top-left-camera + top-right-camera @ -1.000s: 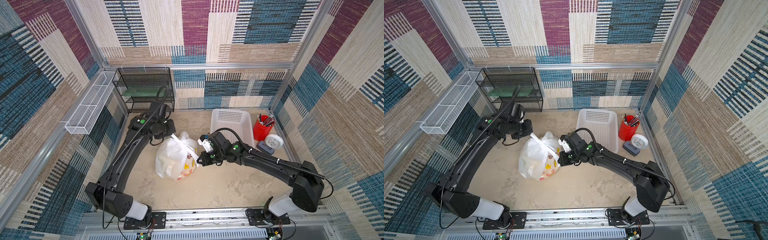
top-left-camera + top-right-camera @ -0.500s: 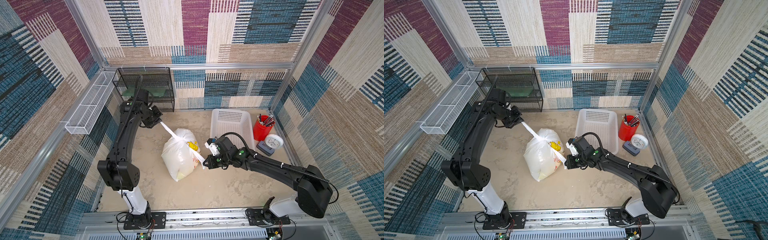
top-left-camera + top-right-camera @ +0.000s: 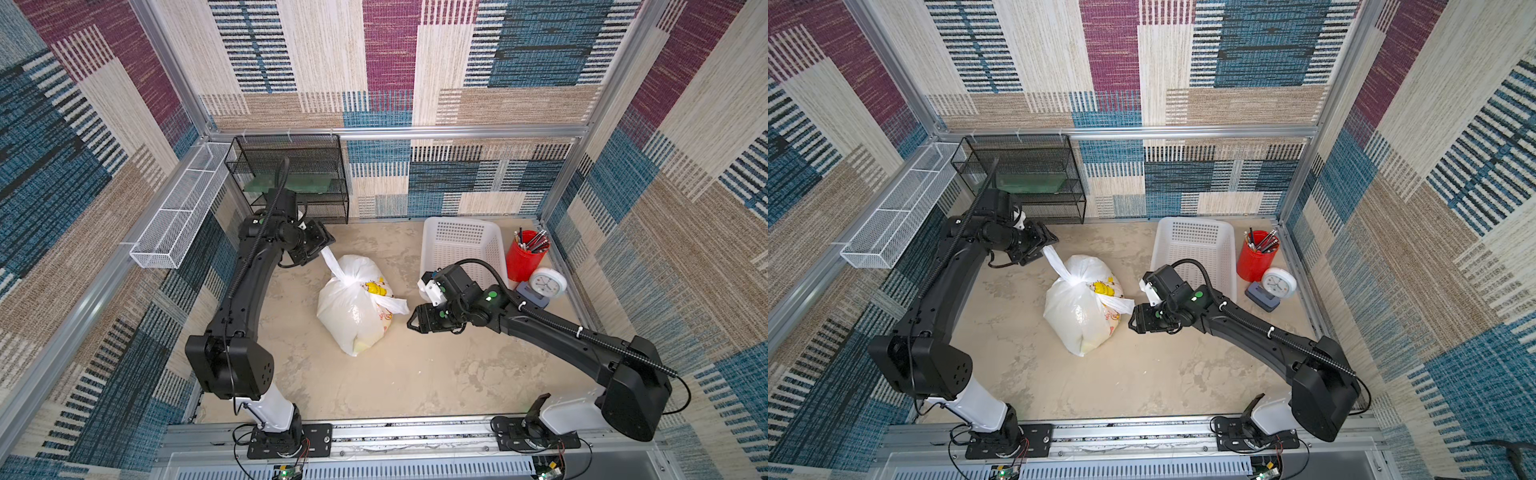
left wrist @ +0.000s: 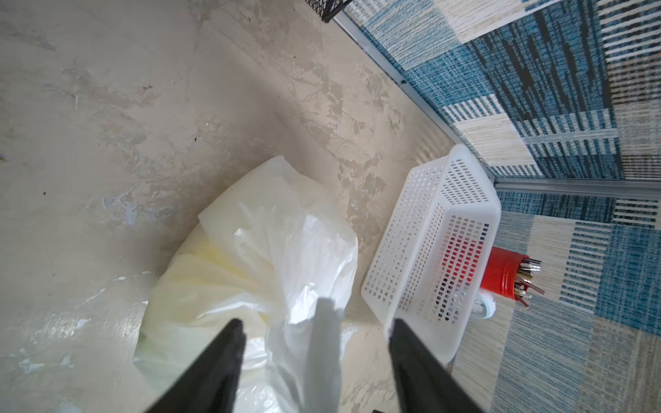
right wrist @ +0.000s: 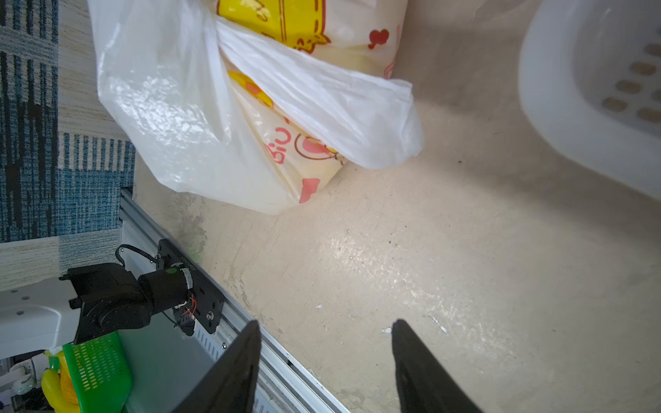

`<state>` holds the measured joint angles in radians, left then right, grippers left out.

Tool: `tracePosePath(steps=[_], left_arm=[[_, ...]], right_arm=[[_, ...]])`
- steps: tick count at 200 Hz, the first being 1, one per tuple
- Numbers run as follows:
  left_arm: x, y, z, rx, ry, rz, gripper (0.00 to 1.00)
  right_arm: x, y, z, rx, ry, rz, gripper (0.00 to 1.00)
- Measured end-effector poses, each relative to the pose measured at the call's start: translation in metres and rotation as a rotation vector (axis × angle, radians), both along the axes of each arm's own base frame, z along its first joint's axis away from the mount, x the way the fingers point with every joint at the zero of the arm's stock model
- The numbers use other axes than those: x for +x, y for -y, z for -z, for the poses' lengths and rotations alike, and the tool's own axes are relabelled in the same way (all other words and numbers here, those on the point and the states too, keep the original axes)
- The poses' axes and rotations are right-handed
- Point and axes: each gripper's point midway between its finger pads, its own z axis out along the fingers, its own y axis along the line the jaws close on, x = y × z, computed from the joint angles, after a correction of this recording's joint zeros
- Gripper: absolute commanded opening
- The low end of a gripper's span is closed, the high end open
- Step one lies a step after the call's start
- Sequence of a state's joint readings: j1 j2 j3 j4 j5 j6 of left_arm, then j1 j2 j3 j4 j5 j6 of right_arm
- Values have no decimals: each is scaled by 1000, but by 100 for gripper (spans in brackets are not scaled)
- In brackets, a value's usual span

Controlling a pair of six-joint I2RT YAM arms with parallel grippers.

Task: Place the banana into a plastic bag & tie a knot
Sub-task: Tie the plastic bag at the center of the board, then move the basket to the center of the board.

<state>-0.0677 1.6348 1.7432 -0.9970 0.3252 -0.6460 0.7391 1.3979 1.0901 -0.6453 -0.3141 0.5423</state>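
Left wrist view: left gripper [image 4: 314,325] stands open, with a handle strip [image 4: 325,357] lying loose between its jaws. The right gripper [image 5: 323,323] is open and empty. The plastic bag [image 3: 353,311] sits mid-table [image 3: 415,374], with the knot [image 3: 348,280] on top. Risk: the strip could snag a withdrawing finger, dragging the bag or loosening the knot.

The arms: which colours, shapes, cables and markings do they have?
The left arm and the right arm are matte black with rounded joints, on white base segments. A black ribbed cable runs along each; green dots mark the joints. The left gripper and right gripper have black tapered fingers.
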Motion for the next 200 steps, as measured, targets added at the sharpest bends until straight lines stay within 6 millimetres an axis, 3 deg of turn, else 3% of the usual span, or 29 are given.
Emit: tracePosePath(steps=[50,54,58,76,103,124,137,151,179,200], left_arm=[[-9,14,-1,-17,19,68,99],[-9,15,-2,-17,26,70,99],[-9,15,-5,-16,33,74,99],[-15,15,-23,-12,95,80,99],[-46,0,-52,43,232,32,99],[-76,-22,-52,126,283,-47,99],[-93,-40,-40,198,283,-111,99],[-111,-61,-17,283,259,-183,99],[-138,-81,32,397,268,-199,99],[-146,-94,63,476,257,-210,99]], right_arm=[[13,12,-32,48,74,48,67],[15,14,-34,47,83,57,71],[17,17,-37,47,96,68,99],[24,30,-55,73,143,111,95],[41,76,-90,92,271,280,95],[43,129,-116,76,413,458,95],[40,157,-127,57,485,554,95],[38,192,-124,-12,543,685,95],[13,262,-79,-234,642,886,95],[3,303,-64,-348,748,1027,95]])
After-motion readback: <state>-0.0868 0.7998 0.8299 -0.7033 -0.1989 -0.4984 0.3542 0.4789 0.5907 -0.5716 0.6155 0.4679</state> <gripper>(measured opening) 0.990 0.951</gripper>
